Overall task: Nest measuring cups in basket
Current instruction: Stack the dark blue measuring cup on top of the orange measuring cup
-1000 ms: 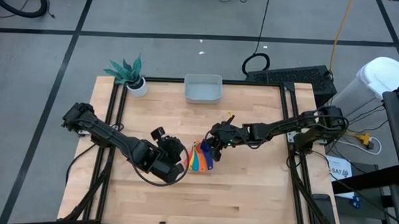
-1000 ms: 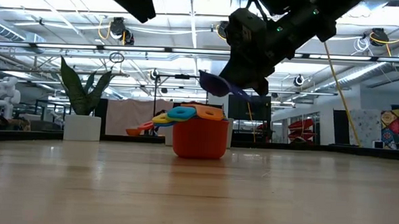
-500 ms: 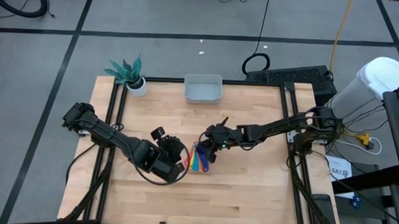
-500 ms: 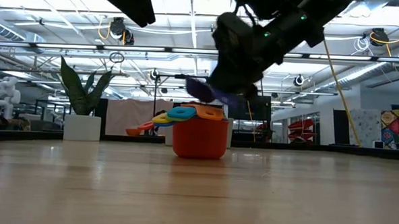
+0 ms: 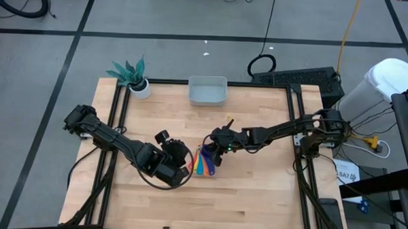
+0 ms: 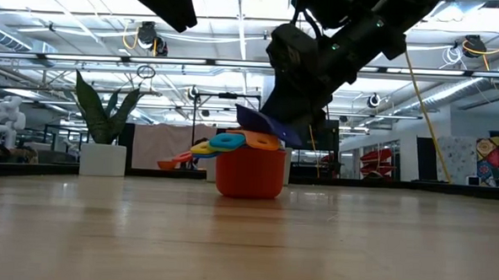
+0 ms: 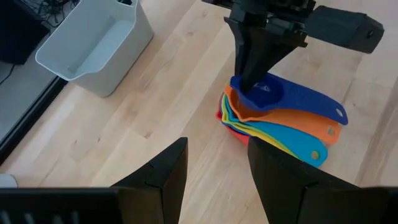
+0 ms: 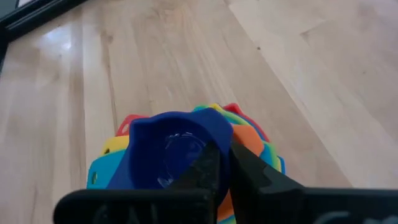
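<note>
Nested stack of measuring cups (image 5: 204,162) sits on the wooden table (image 5: 255,198), just below centre of the high view, well apart from the basket (image 5: 207,91) at the table's top edge, mid-frame.

Stack look: red cup (image 6: 250,171) is the outer, biggest one, standing upright on the wood in the low view; the others sit inside it, w/ flat handles fanned out. In the left wrist view the layers read from the top down: dark blue cup (image 7: 273,94) on top, then orange (image 7: 311,127), light blue (image 7: 292,142), yellow handles splayed toward right-centre of that frame. Green rim is only a thin sliver. Handles have small holes at the ends.

Right gripper (image 5: 214,147) is right over the stack, fingers pinched tight on the dark blue cup's rim; in the right wrist view the fingers (image 8: 214,165) clamp the cup wall at lower centre, the bowl of the cup facing up. In the low view that cup sits tilted at the stack's top, centre of frame.

Left gripper (image 5: 188,170) hovers just left of the stack in the high view, fingers (image 7: 168,177) parted, holding nothing.

Basket: pale grey-blue, rounded corners; upper left in the left wrist view. Potted plant (image 5: 132,76) at the table's upper-left corner.
</note>
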